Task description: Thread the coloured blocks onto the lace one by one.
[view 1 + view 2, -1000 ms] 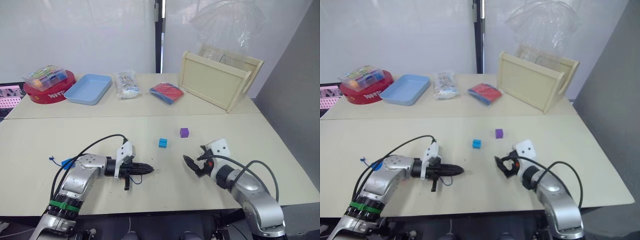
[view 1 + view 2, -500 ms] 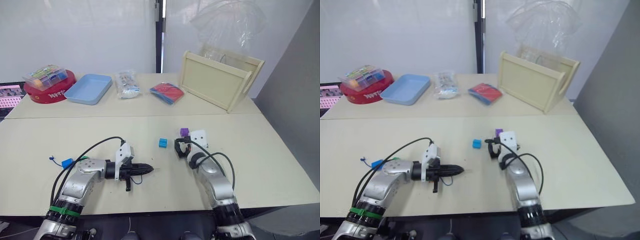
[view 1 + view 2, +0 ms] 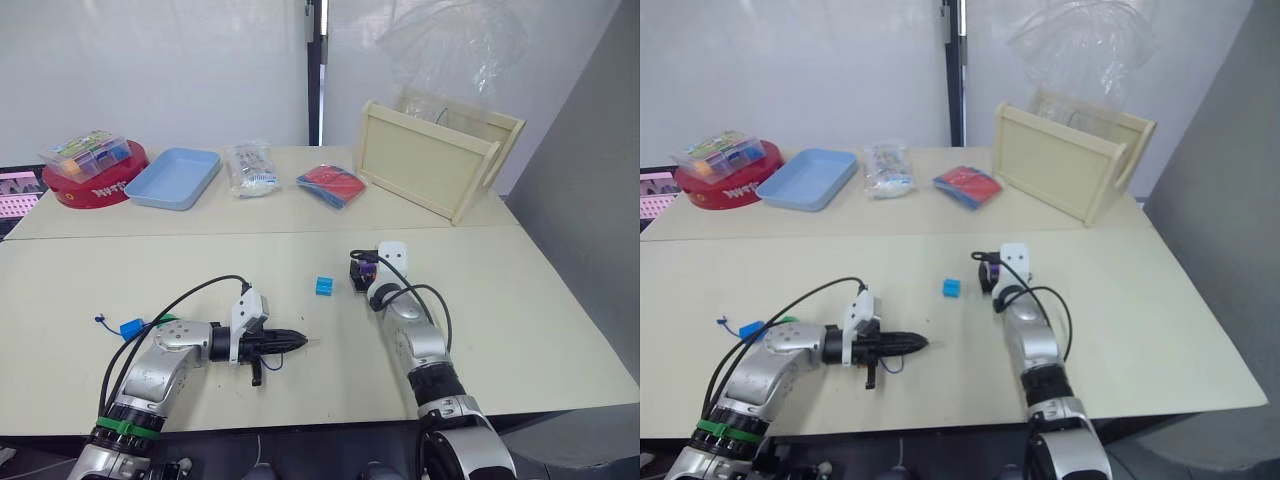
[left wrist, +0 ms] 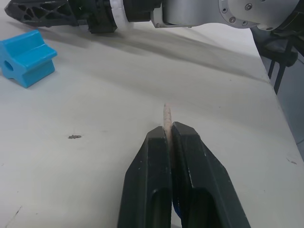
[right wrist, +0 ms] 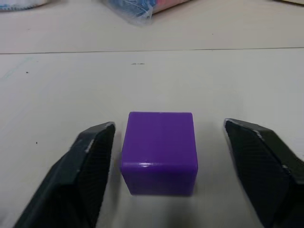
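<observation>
Purple block: sits on the tabletop between my right fingers, touching neither; in the left eye view it lies just right of the frame's centre.
Right fingers: spread wide apart, one on each side of the purple block, low over the tabletop.
Left fingers: pressed together, clamped on the pale stiff tip of the lace, which pokes out beyond them.
Left gripper: lies low over the tabletop in the lower left-centre of the left eye view, pointing toward frame right.
Lace: a short dark loop shows just below my left fingers; I cannot tell where the rest runs.
Cyan block: on the tabletop near the frame's centre, just left of the purple block and apart from it.
Blue block: at frame left, beside my left arm.
</observation>
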